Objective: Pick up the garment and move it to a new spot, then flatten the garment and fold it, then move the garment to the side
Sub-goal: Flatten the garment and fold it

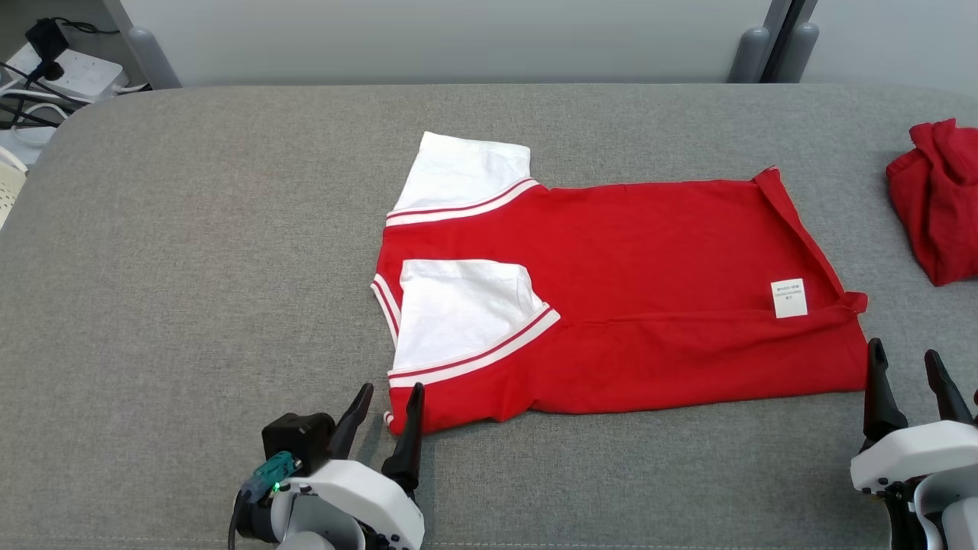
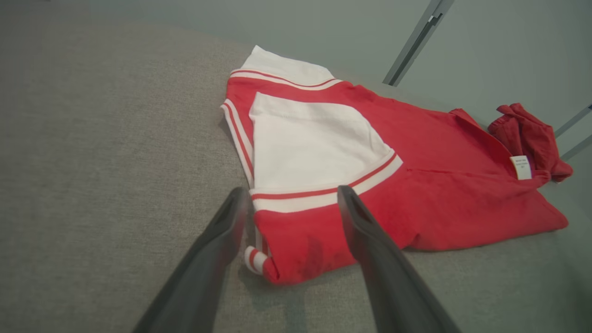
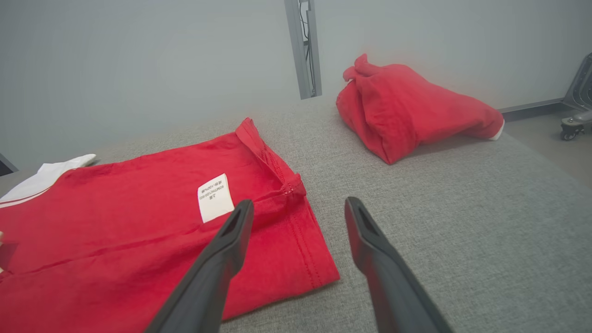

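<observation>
Left end effector (image 1: pixel 390 391) gapes at garment (image 1: pixel 626 305) edge.

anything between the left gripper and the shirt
Nothing visible. The open left gripper is right at the near left corner of the shirt, and the other red garment lies away on the right.

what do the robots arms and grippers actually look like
The left gripper and right gripper each have two long, tapering dark grey fingers set in a rounded, glossy white wrist casing. The left wrist also carries a black boxy module, a teal plug with a small green light, and a thin black cable.
</observation>
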Robot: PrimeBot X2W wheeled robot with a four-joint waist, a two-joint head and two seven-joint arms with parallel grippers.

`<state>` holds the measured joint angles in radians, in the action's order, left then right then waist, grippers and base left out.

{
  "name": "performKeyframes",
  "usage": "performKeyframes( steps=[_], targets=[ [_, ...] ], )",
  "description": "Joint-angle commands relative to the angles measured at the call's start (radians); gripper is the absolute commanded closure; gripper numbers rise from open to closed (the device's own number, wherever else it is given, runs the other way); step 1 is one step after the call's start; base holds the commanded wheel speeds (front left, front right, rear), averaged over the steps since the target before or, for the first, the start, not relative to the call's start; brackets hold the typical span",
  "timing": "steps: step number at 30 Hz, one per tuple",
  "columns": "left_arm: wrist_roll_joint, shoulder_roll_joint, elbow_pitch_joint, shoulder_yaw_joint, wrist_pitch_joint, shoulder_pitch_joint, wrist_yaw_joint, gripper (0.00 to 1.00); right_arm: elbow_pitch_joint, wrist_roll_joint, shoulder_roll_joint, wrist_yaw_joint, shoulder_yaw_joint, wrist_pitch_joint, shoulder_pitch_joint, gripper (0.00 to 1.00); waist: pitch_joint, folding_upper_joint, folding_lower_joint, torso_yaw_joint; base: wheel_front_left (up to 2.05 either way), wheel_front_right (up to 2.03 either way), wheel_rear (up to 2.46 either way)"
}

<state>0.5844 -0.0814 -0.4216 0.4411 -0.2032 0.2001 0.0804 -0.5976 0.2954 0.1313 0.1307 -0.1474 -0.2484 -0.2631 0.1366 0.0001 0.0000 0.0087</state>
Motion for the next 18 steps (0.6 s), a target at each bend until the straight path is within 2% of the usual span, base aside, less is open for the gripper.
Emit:
performKeyframes(
  steps=[1, 11, 16, 17, 18],
  targets=[
    [0.014, -0.012, 0.032, -0.026, 0.018, 0.002, 0.008, 0.0, 0.037, -0.007, 0.008, 0.0, 0.013, -0.013, 0.005, 0.0, -0.005, -0.0001, 0.0, 0.003, 0.0, 0.0, 0.0],
    [0.026, -0.008, -0.023, -0.015, 0.098, 0.012, 0.055, 0.0, 0.035, -0.003, -0.003, 0.0, 0.029, -0.013, 0.013, 0.0, -0.008, -0.0001, 0.0, -0.008, 0.0, 0.0, 0.0],
    [0.034, -0.003, -0.048, -0.006, 0.107, 0.022, 0.052, 0.0, 0.022, 0.006, 0.003, 0.0, 0.036, -0.013, 0.007, 0.0, 0.005, -0.0001, 0.0, -0.019, 0.0, 0.0, 0.0],
    [0.035, -0.002, -0.053, -0.003, 0.108, 0.025, 0.047, 0.02, 0.015, 0.011, 0.004, 0.0, 0.037, -0.013, 0.005, 0.0, 0.007, -0.0001, 0.0, -0.02, 0.0, 0.0, 0.0],
    [0.035, -0.002, -0.057, -0.002, 0.106, 0.028, 0.044, 0.18, 0.007, 0.016, 0.005, 0.0, 0.038, -0.013, 0.001, 0.0, 0.01, -0.0001, 0.0, -0.021, 0.0, 0.0, 0.0]
  ],
)
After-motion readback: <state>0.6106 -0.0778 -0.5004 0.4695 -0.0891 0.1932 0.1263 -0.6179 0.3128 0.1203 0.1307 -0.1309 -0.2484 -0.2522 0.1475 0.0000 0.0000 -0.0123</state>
